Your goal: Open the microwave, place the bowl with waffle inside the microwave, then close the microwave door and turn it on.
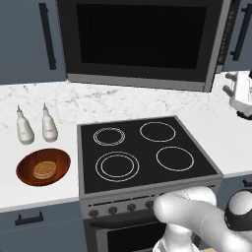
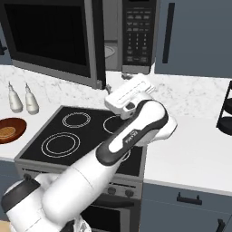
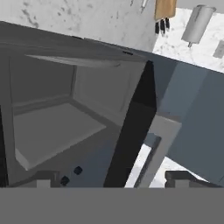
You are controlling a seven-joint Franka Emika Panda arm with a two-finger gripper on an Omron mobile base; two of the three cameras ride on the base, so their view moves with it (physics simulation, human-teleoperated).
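Observation:
The microwave (image 2: pixel 136 31) hangs above the cooktop with the microwave door (image 1: pixel 142 39) swung partly open to the left. Its dark glass faces the left base view. The hand view looks into the grey interior (image 3: pixel 52 127), past the door's edge (image 3: pixel 131 131). My gripper (image 1: pixel 228 83) hovers beside the door's free edge, in front of the opening. It is open: its fingertips (image 3: pixel 43 179) stand far apart with nothing gripped. The reddish-brown bowl (image 1: pixel 43 167) sits on the counter left of the cooktop, with the waffle (image 1: pixel 44 170) lying in it.
Two white bottles (image 1: pixel 24 128) stand behind the bowl. The black four-ring cooktop (image 1: pixel 142 152) lies under the microwave. Blue-grey cabinets (image 2: pixel 190 36) flank it. A black rack (image 2: pixel 226 113) stands on the right counter.

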